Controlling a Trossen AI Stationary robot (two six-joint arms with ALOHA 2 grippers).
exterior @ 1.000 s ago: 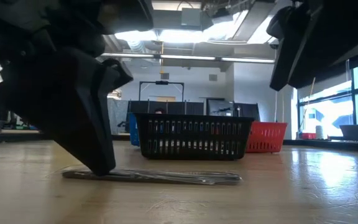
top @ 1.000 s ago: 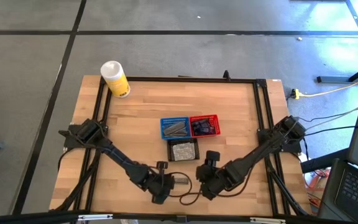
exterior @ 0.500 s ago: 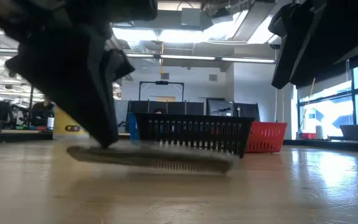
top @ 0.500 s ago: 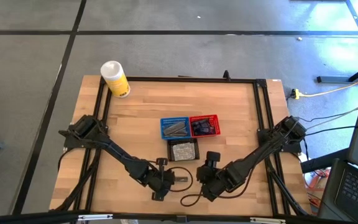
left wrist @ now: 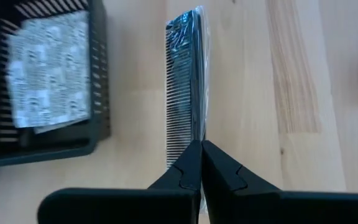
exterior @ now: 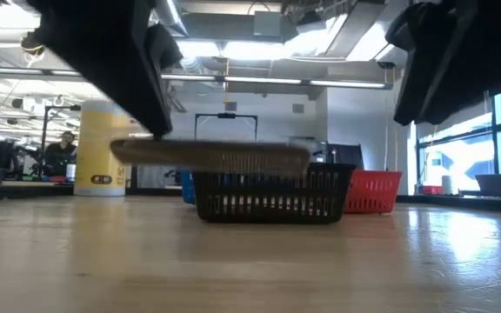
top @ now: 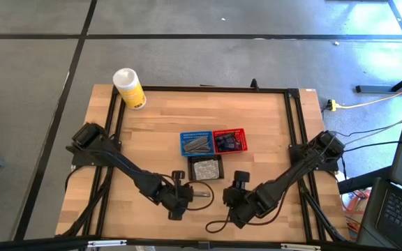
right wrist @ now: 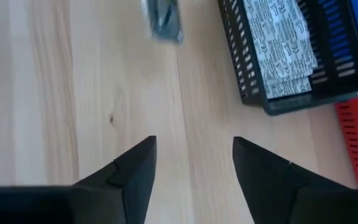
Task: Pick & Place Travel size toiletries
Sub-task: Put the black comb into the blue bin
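Black and wrapped in clear film, one comb (left wrist: 188, 81) is clamped at one end by the left gripper (left wrist: 201, 163), lifted clear of the wooden bench (top: 155, 129) just in front of the black basket (top: 206, 168). Three small baskets sit mid-bench: that black one holding white sachets (left wrist: 48, 68), plus one blue (top: 196, 143) and one red (top: 229, 141) behind it. One white-and-yellow canister (top: 128, 88) stands at the far left corner, while the right gripper (right wrist: 193, 158) hovers near the left one, fingers spread apart with nothing between them.
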